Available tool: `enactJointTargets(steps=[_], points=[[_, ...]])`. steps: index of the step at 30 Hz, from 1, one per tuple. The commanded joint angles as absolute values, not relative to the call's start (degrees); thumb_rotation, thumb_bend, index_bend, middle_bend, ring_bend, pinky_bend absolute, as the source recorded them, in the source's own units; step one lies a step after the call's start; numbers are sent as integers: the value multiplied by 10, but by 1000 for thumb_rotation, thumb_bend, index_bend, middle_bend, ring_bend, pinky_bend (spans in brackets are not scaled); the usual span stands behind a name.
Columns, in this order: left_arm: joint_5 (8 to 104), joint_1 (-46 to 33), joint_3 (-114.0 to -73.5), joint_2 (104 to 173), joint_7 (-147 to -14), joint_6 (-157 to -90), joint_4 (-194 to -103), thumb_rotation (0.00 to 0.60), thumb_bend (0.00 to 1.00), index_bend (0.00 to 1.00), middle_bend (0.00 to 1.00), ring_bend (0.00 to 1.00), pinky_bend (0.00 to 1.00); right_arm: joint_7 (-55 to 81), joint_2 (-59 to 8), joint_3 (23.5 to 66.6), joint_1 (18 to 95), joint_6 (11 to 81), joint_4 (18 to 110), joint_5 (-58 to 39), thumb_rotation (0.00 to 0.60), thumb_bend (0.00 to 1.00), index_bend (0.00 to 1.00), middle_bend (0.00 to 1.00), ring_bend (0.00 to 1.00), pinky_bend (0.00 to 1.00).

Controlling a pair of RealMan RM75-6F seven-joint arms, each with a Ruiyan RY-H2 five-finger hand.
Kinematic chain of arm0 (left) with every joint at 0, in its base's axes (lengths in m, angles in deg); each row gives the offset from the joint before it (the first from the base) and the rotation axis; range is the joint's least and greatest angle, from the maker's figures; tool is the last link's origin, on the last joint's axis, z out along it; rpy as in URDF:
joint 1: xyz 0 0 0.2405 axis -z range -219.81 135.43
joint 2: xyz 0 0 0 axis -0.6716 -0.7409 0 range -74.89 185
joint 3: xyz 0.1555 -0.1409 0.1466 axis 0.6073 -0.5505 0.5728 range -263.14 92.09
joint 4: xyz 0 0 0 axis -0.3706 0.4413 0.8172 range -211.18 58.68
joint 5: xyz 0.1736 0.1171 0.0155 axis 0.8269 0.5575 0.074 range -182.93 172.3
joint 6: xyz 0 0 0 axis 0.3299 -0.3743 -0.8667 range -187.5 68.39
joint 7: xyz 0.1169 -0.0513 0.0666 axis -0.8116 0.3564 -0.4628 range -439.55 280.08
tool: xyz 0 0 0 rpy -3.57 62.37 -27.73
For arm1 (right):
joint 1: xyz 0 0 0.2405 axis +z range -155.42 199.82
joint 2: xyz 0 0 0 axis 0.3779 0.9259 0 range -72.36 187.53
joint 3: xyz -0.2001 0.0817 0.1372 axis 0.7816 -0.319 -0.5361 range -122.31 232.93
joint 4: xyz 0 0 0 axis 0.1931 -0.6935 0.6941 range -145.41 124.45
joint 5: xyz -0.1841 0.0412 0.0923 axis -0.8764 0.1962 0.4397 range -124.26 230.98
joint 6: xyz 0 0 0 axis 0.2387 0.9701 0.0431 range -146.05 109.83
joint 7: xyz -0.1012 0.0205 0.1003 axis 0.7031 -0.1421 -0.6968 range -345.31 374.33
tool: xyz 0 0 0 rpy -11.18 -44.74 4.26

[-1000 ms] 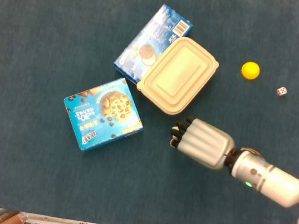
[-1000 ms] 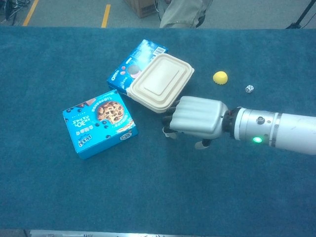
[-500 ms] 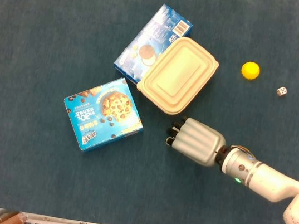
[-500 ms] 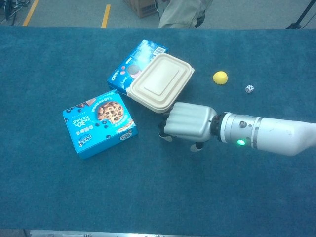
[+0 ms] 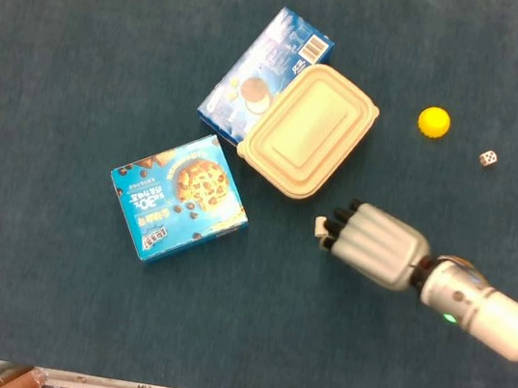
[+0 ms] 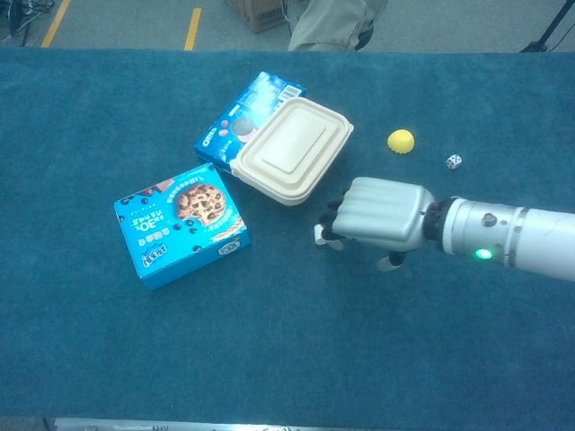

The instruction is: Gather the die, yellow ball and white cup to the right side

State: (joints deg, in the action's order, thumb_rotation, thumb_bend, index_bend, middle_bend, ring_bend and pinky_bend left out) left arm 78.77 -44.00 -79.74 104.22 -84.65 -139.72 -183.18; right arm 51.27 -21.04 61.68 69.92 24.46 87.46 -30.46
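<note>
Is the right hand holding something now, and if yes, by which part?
Something small and white shows at the fingers of the right hand. What it is, whether anything is held, and if so by which part, cannot be told.

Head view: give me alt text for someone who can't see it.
The right hand, fingers curled, sits low right on the blue table. The yellow ball and die lie apart at upper right; a beige lidded container overlaps a blue cookie box, another cookie box left.
</note>
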Motion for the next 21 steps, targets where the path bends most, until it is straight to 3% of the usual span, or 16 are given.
enactJointTargets(steps=[1,21], points=[[787,-437,-798,1044,-848,-1393,-1831,499,293,334,380,329,183,507,-158,633,683,273,917,-325,600,113,408,338,284,387],[787,-448,-795,1038,-849,-1408,-1837,500,293,334,380,329,183,505,-271,589,716,207,836,-274,600,113,396,338,286,387]])
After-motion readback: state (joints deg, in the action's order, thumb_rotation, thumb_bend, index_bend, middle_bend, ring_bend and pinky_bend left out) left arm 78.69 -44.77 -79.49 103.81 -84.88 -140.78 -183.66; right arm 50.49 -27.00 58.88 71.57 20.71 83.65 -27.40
